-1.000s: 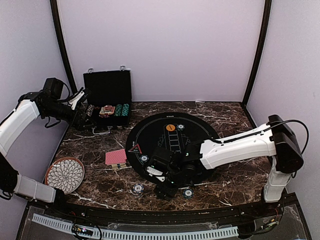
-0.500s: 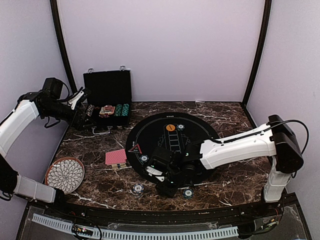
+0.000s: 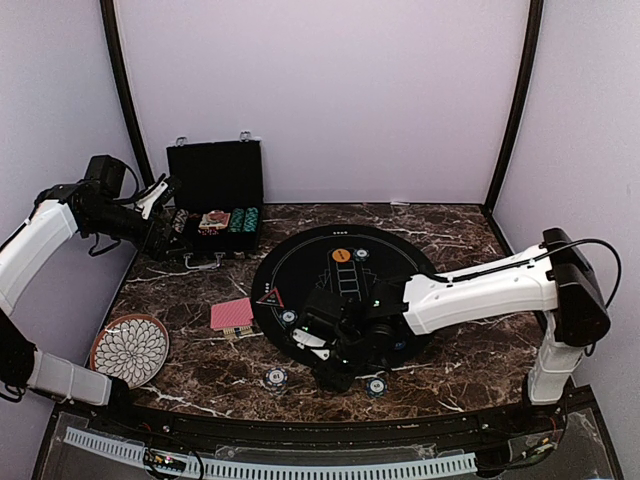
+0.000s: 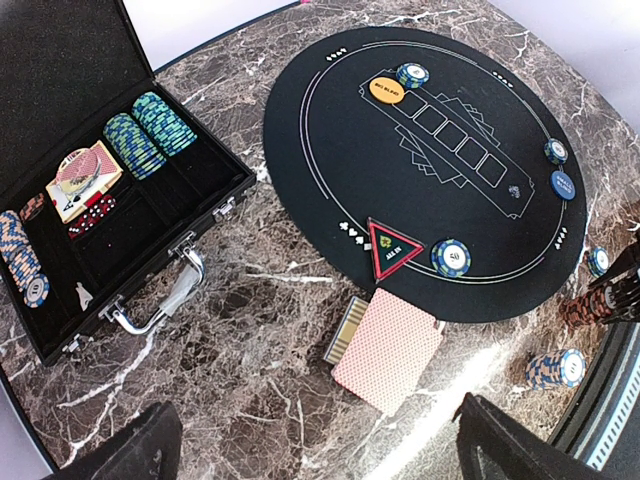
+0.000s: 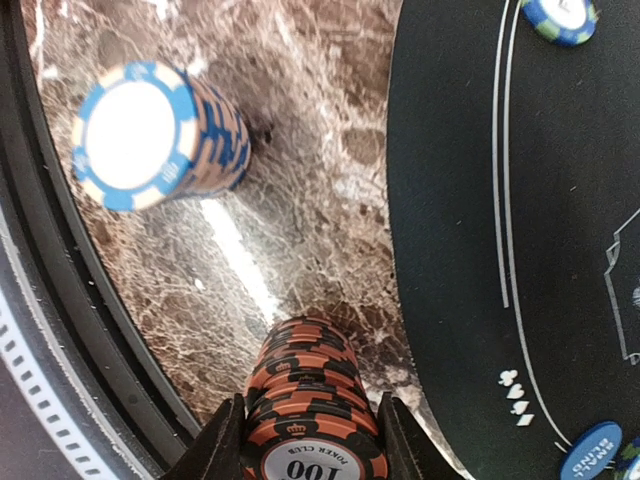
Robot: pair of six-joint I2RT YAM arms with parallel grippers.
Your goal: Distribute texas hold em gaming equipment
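**Dana:** Since a second ago the right gripper has pulled its jaws in around the red-and-black chip stack and lifted slightly; little else has shifted.

**Lee:** So it's holding them?

**Dana:** Clamped on the stack's sides, one finger each side, on the marble table just off the near edge of the black felt mat. A blue stack stands near it, apart.

**Lee:** And the left gripper?

**Dana:** Spread wide, grasping nothing, hovering by the open black case, where more chips sit in their slots.

**Lee:** How will that stack handle?

**Dana:** My guess: each chip is stiff and smooth, so the column is heavy for its size and can shear or topple if tilted. Squeezing low and square across the middle, keeping it upright, looks safest. The red-backed cards beside the mat would be light and slippery; pinch them by an edge.
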